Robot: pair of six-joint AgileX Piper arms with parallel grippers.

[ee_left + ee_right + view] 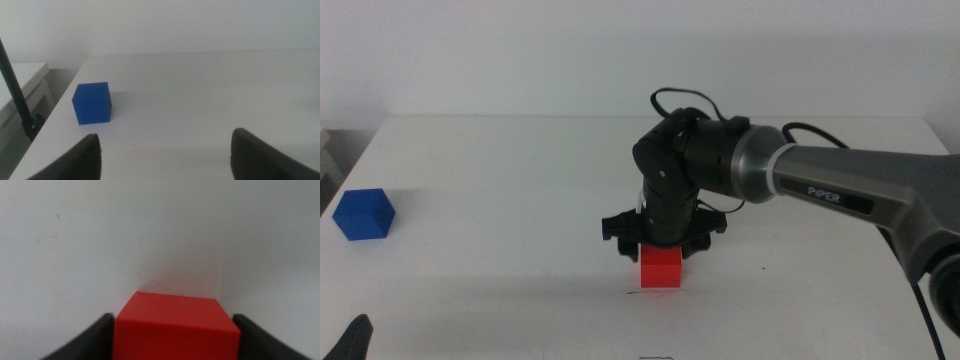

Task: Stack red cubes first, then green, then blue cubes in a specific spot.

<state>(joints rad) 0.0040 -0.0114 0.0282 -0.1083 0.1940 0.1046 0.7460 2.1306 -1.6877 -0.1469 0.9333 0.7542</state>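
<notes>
Red cube is held between the jaws of the right pincer, at the middle of the worktop, directly over the thin dark mark. It is already resting there. Blue cube lies far to the left, nearer the left pincer, which is kept wide and waits.

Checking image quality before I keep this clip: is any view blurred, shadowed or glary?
Middle view: even light, sharp, a soft shadow under the red cube in the right gripper. Left wrist view: blue cube crisp, the left gripper fingers soft at the edge. Right wrist view: the close-up red cube is blurred. No glare anywhere.
</notes>
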